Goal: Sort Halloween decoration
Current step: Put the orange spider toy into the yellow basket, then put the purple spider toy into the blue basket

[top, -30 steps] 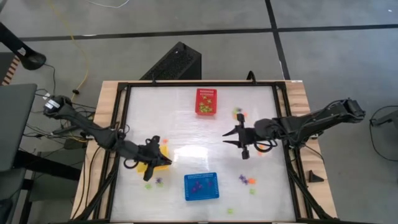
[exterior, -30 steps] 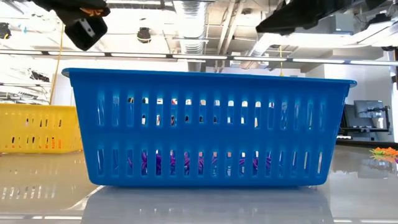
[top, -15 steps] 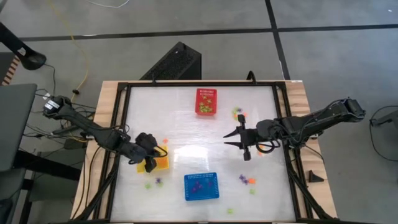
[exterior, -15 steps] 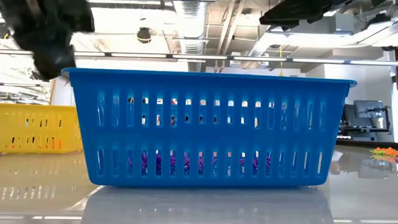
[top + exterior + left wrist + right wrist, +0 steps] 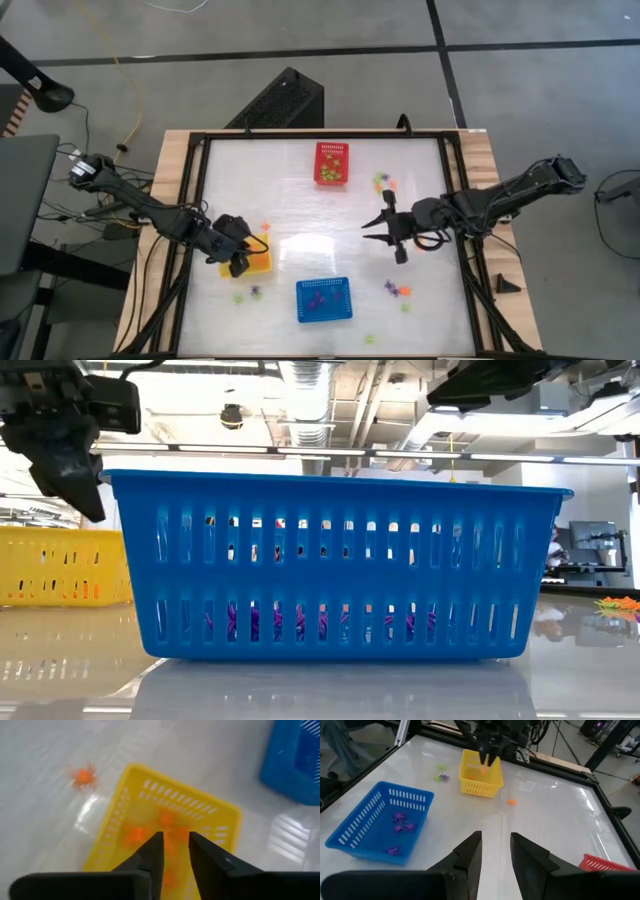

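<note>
The decoration is tiny trinkets scattered on the white table: an orange one [image 5: 265,226], green and purple ones [image 5: 246,294], and a purple-orange cluster [image 5: 397,290]. My left gripper [image 5: 238,262] hangs over the yellow basket [image 5: 150,820], pointing down, fingers a little apart; orange trinkets [image 5: 134,835] lie inside the basket. In the low view it hangs above the yellow basket [image 5: 60,565]. My right gripper [image 5: 372,222] hovers open over bare table right of centre, holding nothing. Purple trinkets [image 5: 400,822] lie in the blue basket [image 5: 323,300].
A red basket [image 5: 331,163] with light trinkets stands near the far edge. More trinkets lie beside it [image 5: 384,182] and near the near edge [image 5: 368,339]. A black frame [image 5: 200,145] rims the table. Bare table lies between the baskets at the centre.
My left gripper has drawn back a little toward the table's left and tipped to point more steeply down over the yellow basket. In the low view an orange bit showed at its fingers a second ago; none shows there now.
</note>
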Available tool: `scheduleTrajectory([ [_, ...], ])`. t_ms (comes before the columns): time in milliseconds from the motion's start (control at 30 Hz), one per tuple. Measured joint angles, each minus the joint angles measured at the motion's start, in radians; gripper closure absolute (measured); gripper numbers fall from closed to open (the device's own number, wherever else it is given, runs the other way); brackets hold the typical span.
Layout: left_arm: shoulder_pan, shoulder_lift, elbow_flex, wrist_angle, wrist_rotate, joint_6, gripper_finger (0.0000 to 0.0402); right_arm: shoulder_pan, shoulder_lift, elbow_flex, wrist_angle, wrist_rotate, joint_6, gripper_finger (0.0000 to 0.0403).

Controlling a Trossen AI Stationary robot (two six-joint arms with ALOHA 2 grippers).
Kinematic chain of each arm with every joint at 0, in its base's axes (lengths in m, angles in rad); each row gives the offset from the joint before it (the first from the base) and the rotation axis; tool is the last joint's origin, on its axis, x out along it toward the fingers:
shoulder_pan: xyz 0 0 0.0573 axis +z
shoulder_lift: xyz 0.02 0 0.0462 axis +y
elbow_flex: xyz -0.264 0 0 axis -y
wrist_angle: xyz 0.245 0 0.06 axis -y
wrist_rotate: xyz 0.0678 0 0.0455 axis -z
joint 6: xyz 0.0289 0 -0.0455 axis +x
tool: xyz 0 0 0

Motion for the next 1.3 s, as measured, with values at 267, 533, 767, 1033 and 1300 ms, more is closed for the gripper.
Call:
scheduleTrajectory([
  [267, 0.0, -0.001, 0.0, -0.061, 0.001, 0.027, 0.0272, 0.071, 0.0, 0.0, -0.036, 0.052, 0.066, 0.0269],
  [533, 0.05, 0.029, 0.0, 0.532, -0.003, 0.358, 0.0273, 0.175, 0.0, 0.053, -0.238, 0.193, 0.151, 0.0269],
  [767, 0.057, 0.299, 0.055, 1.014, 0.003, 0.78, 0.0284, 0.236, 0.0, 0.207, -0.514, 0.244, 0.328, 0.0269],
  [1033, 0.116, 0.755, 0.498, 0.976, 0.14, 1.052, 0.0288, 0.244, 0.0, 0.253, -0.632, 0.243, 0.444, 0.0269],
  [1300, 0.182, 1.15, 0.975, 0.777, 0.222, 1.187, 0.0288, 0.244, 0.0, 0.253, -0.779, 0.244, 0.599, 0.0269],
])
